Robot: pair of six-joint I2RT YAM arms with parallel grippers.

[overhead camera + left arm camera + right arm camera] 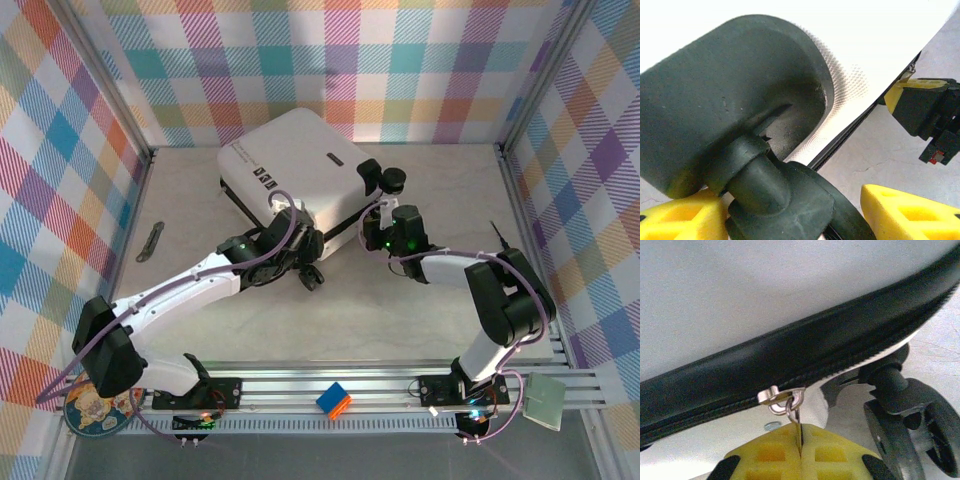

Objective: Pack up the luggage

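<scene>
Both grippers work the near edge of the closed white luggage (290, 160).
The left arm stretches forward and the left gripper (795, 212) has its fingers apart on either side of a black wheel (775, 195). The right arm folds inward, and the right gripper (801, 432) is pinched together on the zipper pull (791, 410) at the black seam. The hard shell lies flat at the far centre of the table (200, 330), just beyond both.

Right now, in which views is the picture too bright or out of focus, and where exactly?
Left wrist view: the luggage shell is washed out to plain white at the top; the near wheel is slightly soft. Right wrist view: the zipper pull is fairly sharp, the right-hand wheel is blurred. Top external view: evenly lit and sharp.
</scene>
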